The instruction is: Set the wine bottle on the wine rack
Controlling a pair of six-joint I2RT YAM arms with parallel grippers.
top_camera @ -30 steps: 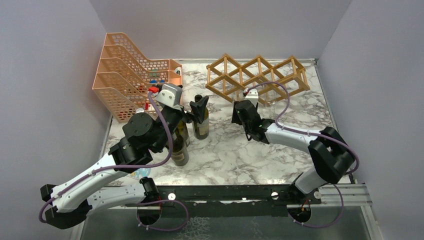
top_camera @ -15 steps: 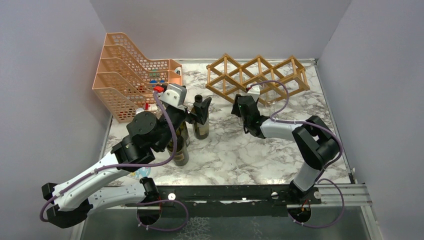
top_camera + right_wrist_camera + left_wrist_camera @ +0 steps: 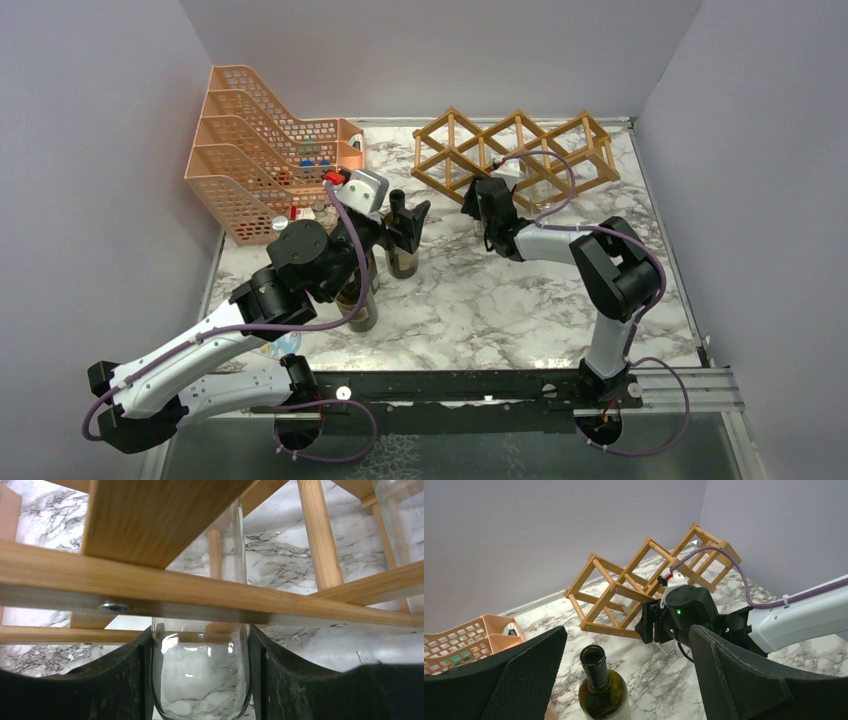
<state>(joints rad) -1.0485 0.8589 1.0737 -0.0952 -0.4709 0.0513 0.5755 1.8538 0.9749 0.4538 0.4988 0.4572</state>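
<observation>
The light wooden wine rack stands at the back right; it also shows in the left wrist view and close up in the right wrist view. My right gripper is at the rack's front left, shut on a clear glass bottle whose far end reaches under a rack slat. My left gripper is open, its wide jaws above and short of an upright dark green wine bottle, not touching it. That bottle stands mid-table.
An orange plastic mesh tiered tray with small items stands at the back left. A second dark bottle stands under my left arm. Purple walls enclose the marble table on three sides. More clear glass shows inside the rack.
</observation>
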